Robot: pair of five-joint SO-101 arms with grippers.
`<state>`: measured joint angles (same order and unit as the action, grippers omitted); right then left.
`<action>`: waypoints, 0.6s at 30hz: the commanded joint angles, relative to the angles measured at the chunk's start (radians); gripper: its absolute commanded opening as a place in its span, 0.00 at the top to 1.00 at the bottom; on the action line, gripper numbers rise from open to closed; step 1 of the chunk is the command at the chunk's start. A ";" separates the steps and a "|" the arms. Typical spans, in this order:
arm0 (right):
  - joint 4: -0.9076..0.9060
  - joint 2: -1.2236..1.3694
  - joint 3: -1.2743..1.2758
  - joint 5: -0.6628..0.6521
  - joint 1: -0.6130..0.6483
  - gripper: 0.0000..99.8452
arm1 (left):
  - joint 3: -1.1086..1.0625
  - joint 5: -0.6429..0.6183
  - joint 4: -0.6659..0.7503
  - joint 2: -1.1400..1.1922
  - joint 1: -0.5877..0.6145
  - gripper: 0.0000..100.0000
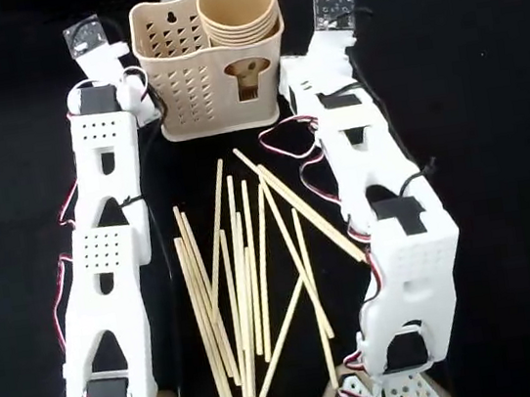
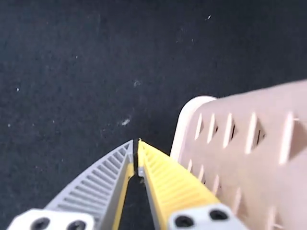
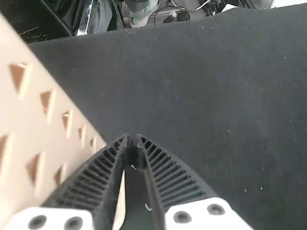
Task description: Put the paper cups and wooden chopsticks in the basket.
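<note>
A beige perforated basket [image 1: 194,98] stands at the back middle of the black table, with a stack of paper cups [image 1: 239,10] in its right half. Several wooden chopsticks [image 1: 247,280] lie scattered on the cloth in front of it, between the two white arms. My left gripper [image 2: 135,143] is shut and empty, its tips meeting beside the basket's [image 2: 240,148] left wall. On the other side my right gripper [image 3: 132,141] is also shut and empty, close to the basket's [image 3: 43,120] right wall.
The left arm [image 1: 105,251] and the right arm [image 1: 384,201] lie stretched along either side of the chopsticks. Black cloth [image 1: 492,127] covers the table out to both sides. Room clutter shows past the table's far edge [image 3: 144,14].
</note>
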<state>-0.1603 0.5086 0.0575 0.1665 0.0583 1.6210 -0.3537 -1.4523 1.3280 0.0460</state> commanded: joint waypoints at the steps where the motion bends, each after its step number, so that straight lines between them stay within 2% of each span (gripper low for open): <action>1: -0.005 -0.128 0.031 0.008 0.035 0.99 | 0.050 0.000 -0.031 -0.035 -0.022 0.97; 7: -0.005 -0.262 0.142 0.006 0.061 0.99 | 0.050 0.000 -0.103 -0.114 -0.021 0.97; 15: -0.005 -0.433 0.295 0.005 0.005 0.99 | 0.050 0.000 -0.219 -0.199 -0.018 0.97; 18: -0.005 -0.509 0.351 0.005 -0.031 0.99 | 0.048 0.000 -0.219 -0.207 -0.019 0.97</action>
<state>-0.1634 0.1082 0.3859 0.1680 0.0675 1.6210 -0.3552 -1.6671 1.2006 0.0414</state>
